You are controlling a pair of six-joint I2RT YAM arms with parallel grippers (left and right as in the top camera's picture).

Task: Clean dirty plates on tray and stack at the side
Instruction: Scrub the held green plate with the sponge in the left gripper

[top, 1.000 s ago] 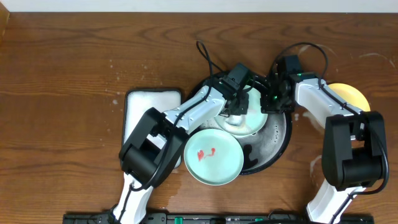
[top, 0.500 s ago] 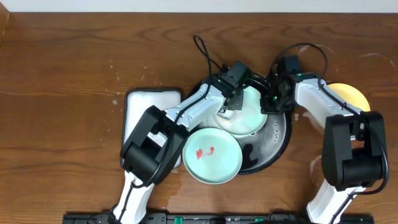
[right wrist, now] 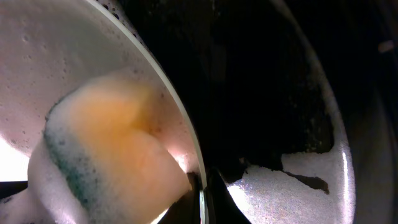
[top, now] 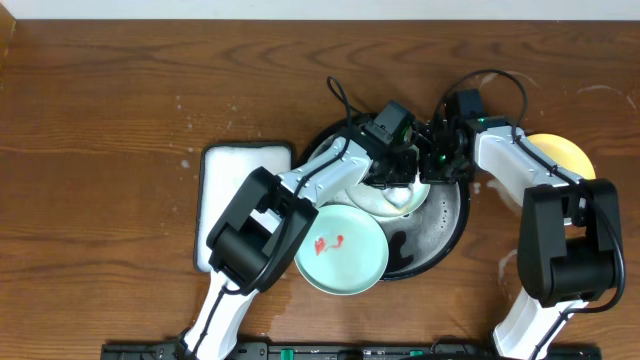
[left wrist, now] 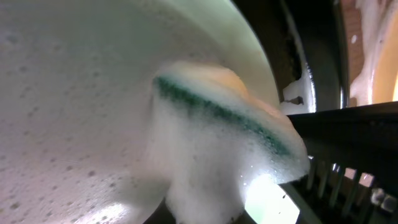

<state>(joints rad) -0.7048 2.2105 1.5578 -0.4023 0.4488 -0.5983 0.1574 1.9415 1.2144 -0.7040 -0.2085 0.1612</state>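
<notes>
**Scrub in progress: one mint plate lathered over the black tray**

Overhead: the black tray (top: 452, 238) sits right of centre on the wooden worktop (top: 100, 100). Both arms converge over its far half.

Soapy plate (top: 390, 200): pale mint, foam-coated, inside the tray under the two tools. In the right wrist view its rim runs as a curved edge across the frame, with the dark wet tray floor (right wrist: 298, 93) and a patch of suds behind it.

Left tool (top: 398, 168): clamped on the sponge (left wrist: 217, 155). Its fingers are partly buried in lather, with dark tips visible on either side. The sponge is pressed flat against the plate face (left wrist: 74, 93). A green scouring layer shows through the foam. The right wrist view shows the same sponge (right wrist: 112, 149), with its yellow-orange body on the plate (right wrist: 74, 43).

Right tool (top: 430, 165): narrow, pinching the soapy plate's rim. The dark fingertips meet on either side of the edge at the frame bottom (right wrist: 200, 193).

Smeared mint plate (top: 342, 250): red marks left of its centre, lying at the tray's near-left edge and overlapping the rim.

Yellow plate (top: 570, 150): on the worktop right of the tray, off it, partly hidden by the right arm.

White tray (top: 235, 160): left of the black tray, partly under the left arm.
</notes>
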